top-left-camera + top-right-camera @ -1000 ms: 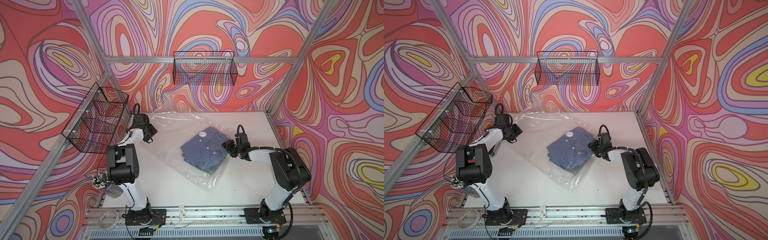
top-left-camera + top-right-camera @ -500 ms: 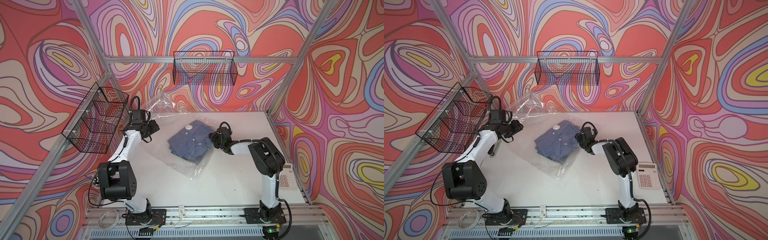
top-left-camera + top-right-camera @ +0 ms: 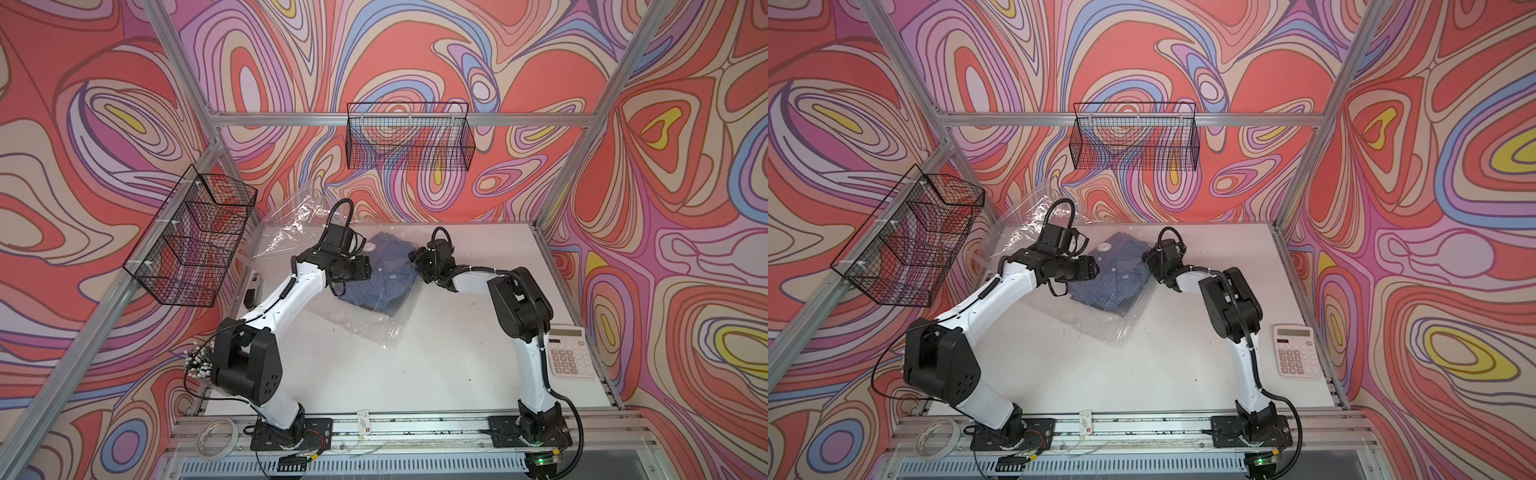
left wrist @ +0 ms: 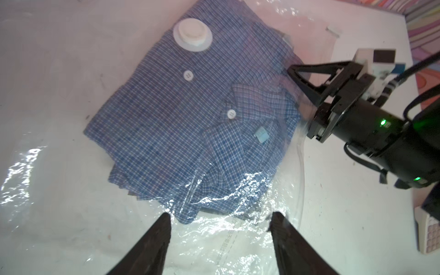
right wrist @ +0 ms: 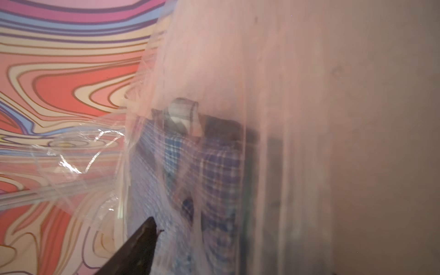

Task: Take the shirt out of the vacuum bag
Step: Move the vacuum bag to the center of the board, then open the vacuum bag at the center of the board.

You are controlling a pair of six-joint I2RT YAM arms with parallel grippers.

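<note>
Jaws of your left gripper (image 4: pixel 221 226) stand spread, with nothing between them but crinkled film of the vacuum bag (image 4: pixel 240 247), which lies beneath both fingertips (image 4: pixel 162 231). Just ahead of those tips, and not yet touched by them, is the nearest corner of the blue checked shirt (image 4: pixel 190 114), folded flat under the film on the white table (image 3: pixel 415 374). The round white valve (image 4: pixel 192 35) sits over the shirt's far end.

Across the fold, your right gripper (image 3: pixel 417 257) is at the opposite edge, by the collar, with one finger (image 4: pixel 296 73) against the plastic there. Its partner is lost in glare and blur in the right wrist view. The right wrist view shows a single dark finger (image 5: pixel 140 245) against the film. You cannot tell whether that pair is spread or closed, nor whether it has hold of any plastic.

In both top views the shirt lies between the two grippers, the left one high above its left part and the right one low at its edge, clearly nearer. Its long axis appears to slant from the back end by your right gripper toward the front left, so your left gripper faces a long side. The bag reaches well beyond the shirt, rising against the back wall and trailing toward the front. The coming move likely turns on finding the bag's mouth, and which edge that is remains unclear.
</note>
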